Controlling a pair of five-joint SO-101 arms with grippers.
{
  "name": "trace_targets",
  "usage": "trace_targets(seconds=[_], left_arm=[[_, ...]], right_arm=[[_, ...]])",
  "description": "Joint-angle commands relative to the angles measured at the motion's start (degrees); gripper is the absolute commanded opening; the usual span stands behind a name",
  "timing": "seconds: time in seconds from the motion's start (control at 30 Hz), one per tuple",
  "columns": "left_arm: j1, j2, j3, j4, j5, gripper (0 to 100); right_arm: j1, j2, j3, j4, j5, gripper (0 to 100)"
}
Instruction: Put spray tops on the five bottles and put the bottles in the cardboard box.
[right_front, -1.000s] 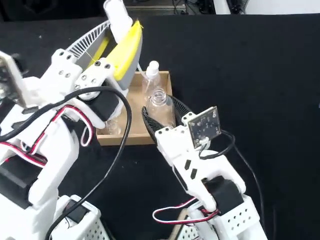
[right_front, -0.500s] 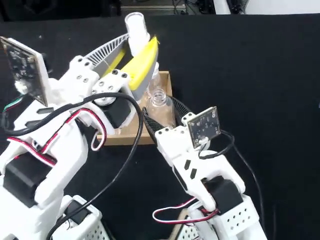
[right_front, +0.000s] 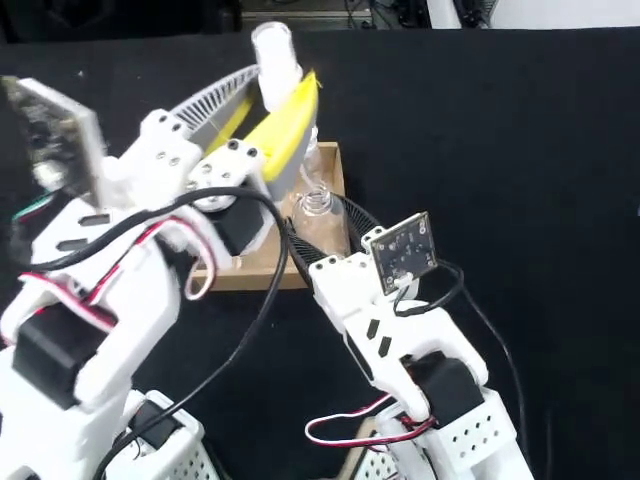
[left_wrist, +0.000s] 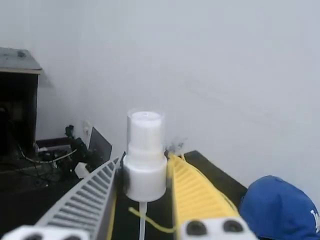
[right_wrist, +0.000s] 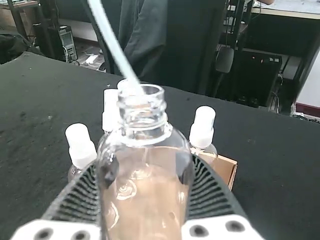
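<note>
My left gripper (right_front: 272, 75), with one grey and one yellow finger, is shut on a white spray top (right_front: 276, 48) held high over the cardboard box (right_front: 250, 276). In the left wrist view the spray top (left_wrist: 145, 162) stands upright between the fingers, its thin tube hanging below. My right gripper (right_front: 320, 215) is shut on an open clear bottle (right_front: 316, 203) at the box's near right side. In the right wrist view the tube (right_wrist: 111, 45) slants down into the neck of the bottle (right_wrist: 142, 165). Four capped bottles (right_wrist: 80, 142) stand in the box behind it.
The box's corner (right_wrist: 223, 164) shows beyond the held bottle. Black tabletop (right_front: 500, 150) lies open to the right and behind the box. Both arm bases stand at the near edge. Chairs and desks stand in the room behind.
My left arm has swung right and down, carrying the spray top over the bottle in the right gripper. In the last half second it has barely shifted. The right arm holds still.
</note>
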Motion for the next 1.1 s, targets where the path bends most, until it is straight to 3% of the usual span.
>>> trace_targets(seconds=[0.0,0.27,0.43,0.7,0.87,1.07], left_arm=[[0.13,0.26,1.89,0.26,-0.62,4],[0.57,-0.09,9.19,-0.09,-0.62,6],[0.66,-0.53,11.74,0.62,-0.26,23],[-0.31,-0.53,-0.40,16.53,-2.20,20],[-7.69,-0.53,-7.43,24.53,-8.79,20],[-20.35,-0.53,-8.40,28.22,-8.70,20]], right_arm=[[-0.70,-1.89,-0.66,-0.26,0.62,1.1],[-0.70,-1.89,-0.75,-0.26,0.62,1.1],[-0.70,-1.89,-0.75,-0.26,0.62,1.1],[-0.62,-1.98,-0.66,-0.26,0.53,1.1],[-0.62,-1.98,-0.48,-1.76,0.26,1.1],[-0.62,-1.98,3.65,-13.45,0.26,1.1]])
